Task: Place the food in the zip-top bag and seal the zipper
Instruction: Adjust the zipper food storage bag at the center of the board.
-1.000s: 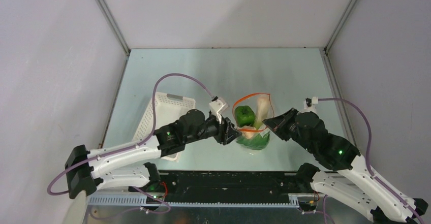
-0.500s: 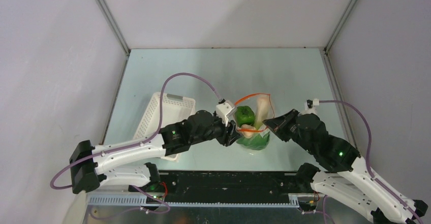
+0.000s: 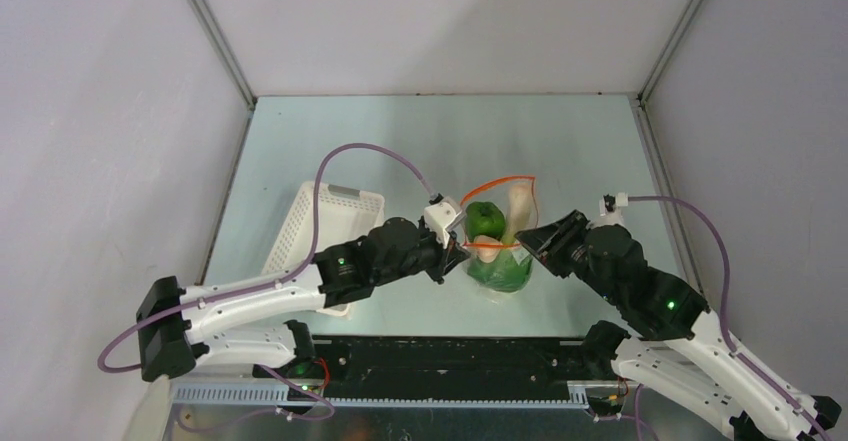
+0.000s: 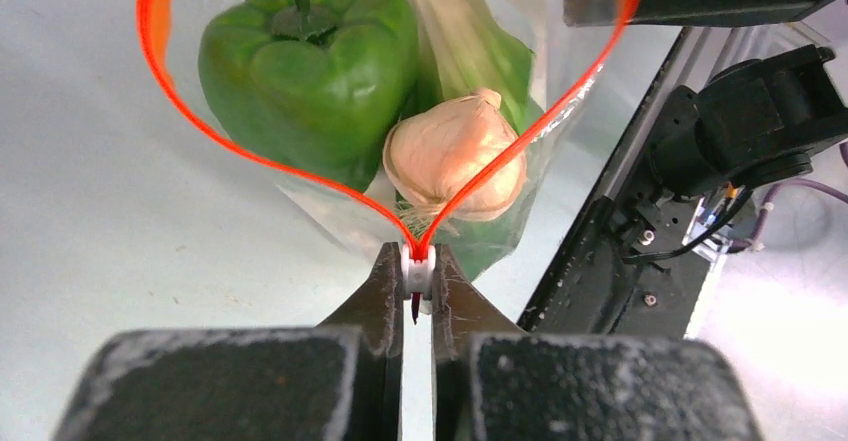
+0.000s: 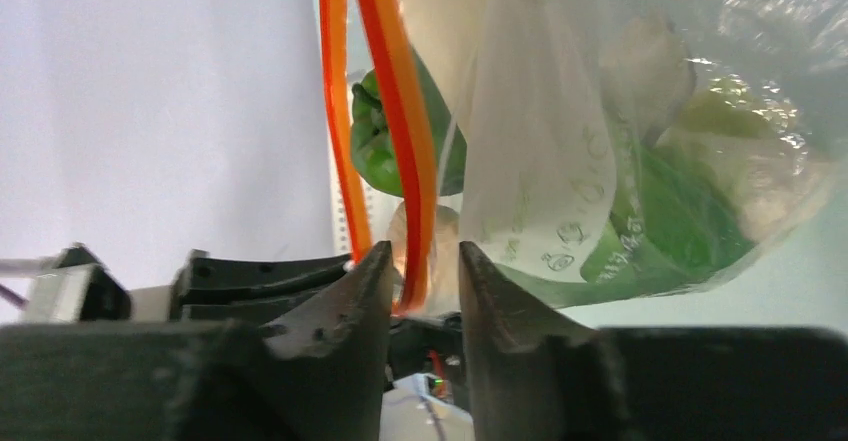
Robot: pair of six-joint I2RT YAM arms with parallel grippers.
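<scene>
Currently, the zip-top bag (image 5: 520, 111) is seen standing upright near the middle of the table (image 3: 400, 141), between the two arms, with its mouth spread open. The food is held inside it: a green pepper (image 4: 310, 61), a pale garlic-like bulb (image 4: 455, 166) just beside the pepper, and a leafy green vegetable (image 5: 680, 221) pressed against the plastic lower down, while a white stalk (image 3: 517, 209) is seen within the mouth. The zipper (image 5: 410, 111) is unsealed and is drawn into a heart-like loop. The left gripper (image 4: 417, 281) is closed tightly on the small white end (image 4: 417, 266) of the zipper, at the near left corner of the bag. At the opposite side, the right gripper (image 5: 425, 261) is held narrowly parted, with the orange strip passing between its fingers (image 5: 375, 291); whether the strip is touched by them cannot be told. A white perforated basket (image 3: 320, 223) is seen lying on the table to the left of the bag, partly covered by the left arm.
</scene>
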